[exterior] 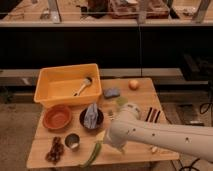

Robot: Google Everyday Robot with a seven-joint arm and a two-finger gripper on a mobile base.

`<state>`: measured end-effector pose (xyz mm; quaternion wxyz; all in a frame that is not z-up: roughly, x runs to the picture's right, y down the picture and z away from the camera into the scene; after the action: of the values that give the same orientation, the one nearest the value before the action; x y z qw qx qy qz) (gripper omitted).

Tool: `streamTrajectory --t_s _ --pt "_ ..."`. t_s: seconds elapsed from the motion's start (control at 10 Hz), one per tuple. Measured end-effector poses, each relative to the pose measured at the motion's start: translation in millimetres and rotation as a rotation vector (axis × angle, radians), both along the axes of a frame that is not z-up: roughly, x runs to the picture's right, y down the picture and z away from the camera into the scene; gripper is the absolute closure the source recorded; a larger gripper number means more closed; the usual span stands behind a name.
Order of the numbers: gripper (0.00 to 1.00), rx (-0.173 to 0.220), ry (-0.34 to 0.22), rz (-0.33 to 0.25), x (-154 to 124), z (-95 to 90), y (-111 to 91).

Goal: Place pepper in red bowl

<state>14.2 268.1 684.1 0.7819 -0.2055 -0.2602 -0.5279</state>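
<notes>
Hanging low over the front of the wooden table [146, 98], the big white arm [165, 137] reaches in from the right, and the gripper [110, 144] sits at its lower-left tip, close to the table's near edge. The arm's bulk masks most of it, but it is open; whether it holds anything cannot be told.

The pepper [91, 156] lies just down and to the left of the gripper. It is long, green and slightly curved, flat on the wood, its lower end at the table's front edge. Whether the two touch cannot be told.

Up and to the left of the gripper, well apart from it, the red bowl [45, 120] stands with nothing in it. Between bowl and gripper, a little higher, is a dark bowl [82, 120] holding a grey cloth [91, 114]. Directly left of the gripper stands a small metal cup [73, 142], and beyond it a dark reddish cluster [54, 150].

Far above, to the left, sits the yellow tub [65, 98] with a pale-handled brush [82, 86] inside. Straight above the gripper is a blue-grey pad [111, 93], and up and to the right a round orange fruit [133, 84].
</notes>
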Motion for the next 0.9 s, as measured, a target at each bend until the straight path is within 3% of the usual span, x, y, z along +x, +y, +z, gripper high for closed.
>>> streamTrajectory --t_s 0.2,0.6,0.9 --pt "0.2 0.016 0.008 -0.031 -4 2.4 3" --pt "0.2 0.014 0.017 -0.035 -1 3.6 2" --pt "0.2 -0.022 0.06 -0.161 -22 27.7 -8"
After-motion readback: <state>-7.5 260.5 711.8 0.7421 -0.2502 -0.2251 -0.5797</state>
